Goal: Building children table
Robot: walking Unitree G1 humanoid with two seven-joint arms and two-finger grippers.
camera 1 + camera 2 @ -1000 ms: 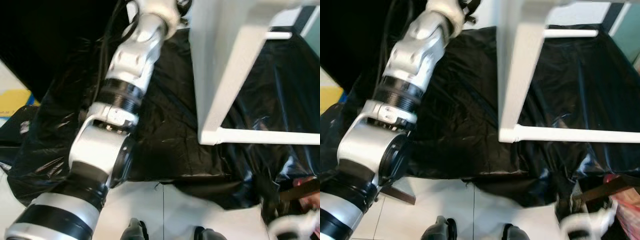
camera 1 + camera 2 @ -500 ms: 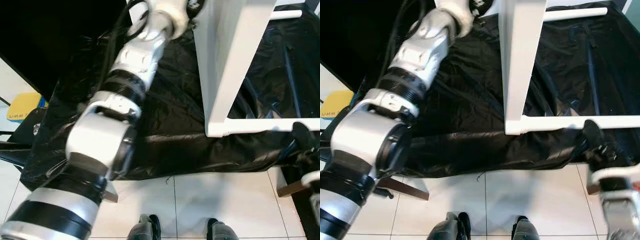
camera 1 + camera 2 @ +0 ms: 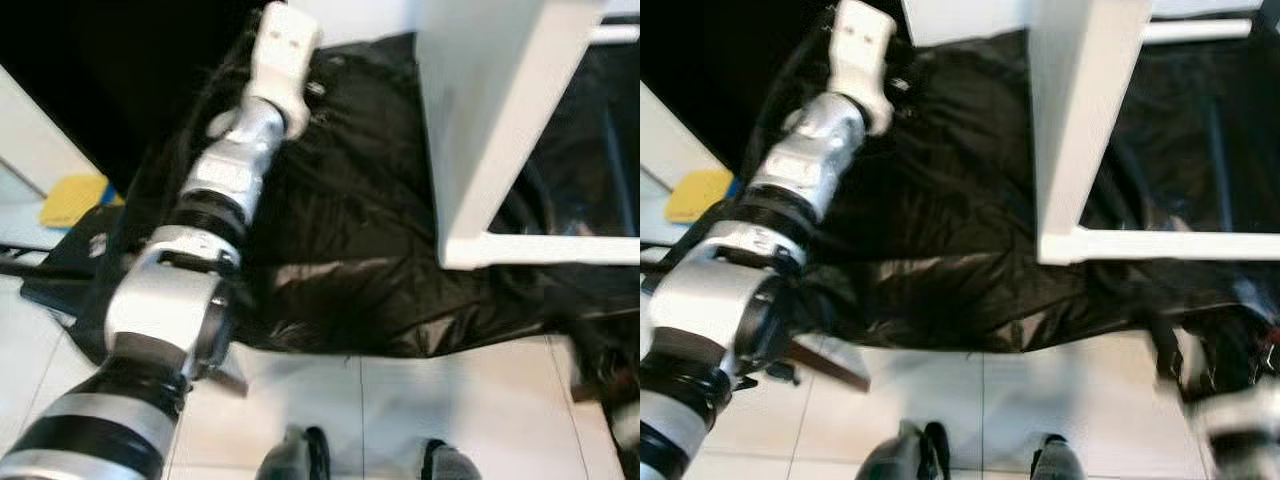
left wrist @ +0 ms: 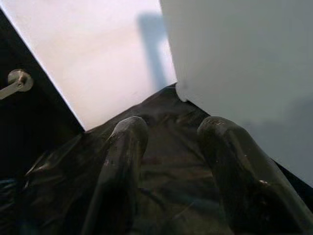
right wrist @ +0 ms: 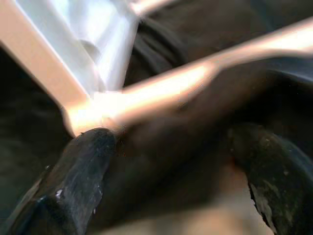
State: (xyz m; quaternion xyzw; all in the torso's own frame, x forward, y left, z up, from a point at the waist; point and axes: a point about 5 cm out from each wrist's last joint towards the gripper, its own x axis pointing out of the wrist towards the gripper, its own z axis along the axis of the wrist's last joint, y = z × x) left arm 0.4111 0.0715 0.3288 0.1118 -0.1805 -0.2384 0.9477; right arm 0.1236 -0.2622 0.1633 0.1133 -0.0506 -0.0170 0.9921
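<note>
I see the table frame (image 3: 1080, 130) standing on a plastic sheet (image 3: 950, 200) spread over a work table; my left arm (image 3: 215, 200) reaches forward on its left; my feet (image 3: 980, 455) stand on the floor before the sheet's near edge.

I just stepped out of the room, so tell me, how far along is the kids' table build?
Done: the white table frame has legs and rails joined, lying on black plastic sheeting. In hand: nothing; the left pincer is open, empty beside it, the right pincer open near the rail joint. Whether anything is left, I can't tell.
</note>
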